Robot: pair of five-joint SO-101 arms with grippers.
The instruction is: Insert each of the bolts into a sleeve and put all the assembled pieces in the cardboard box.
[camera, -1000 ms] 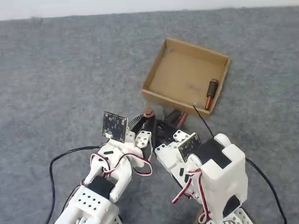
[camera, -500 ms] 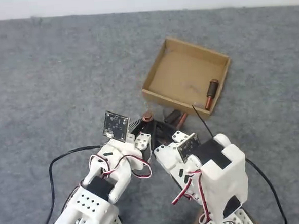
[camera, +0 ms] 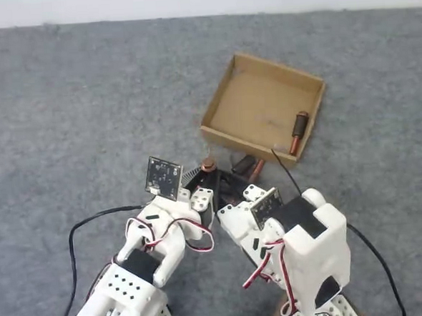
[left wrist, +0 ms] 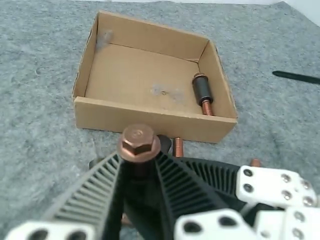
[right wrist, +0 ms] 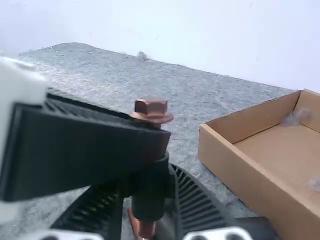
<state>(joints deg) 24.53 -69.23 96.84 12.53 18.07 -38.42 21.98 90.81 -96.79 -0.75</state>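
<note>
The left gripper [left wrist: 139, 165] is clamped just under the copper hex head of an upright bolt [left wrist: 139, 141] near the cardboard box [left wrist: 150, 117]; the right gripper [right wrist: 147, 210] pinches its black sleeve [right wrist: 150, 187] (threaded tip poking out below). One assembled piece [left wrist: 202, 94] lies inside the box against a wall

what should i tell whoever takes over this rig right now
Left gripper: fingers shut on the bolt just under its head, upright, in front of the cardboard box.
Right gripper: fingers shut on the black sleeve; the bolt's tip shows below it, so it is through.
Done: one assembled piece lies in the box.
Left: put this piece in the box; a copper part lies on the carpet by the box's front wall, probably another to assemble.
</note>
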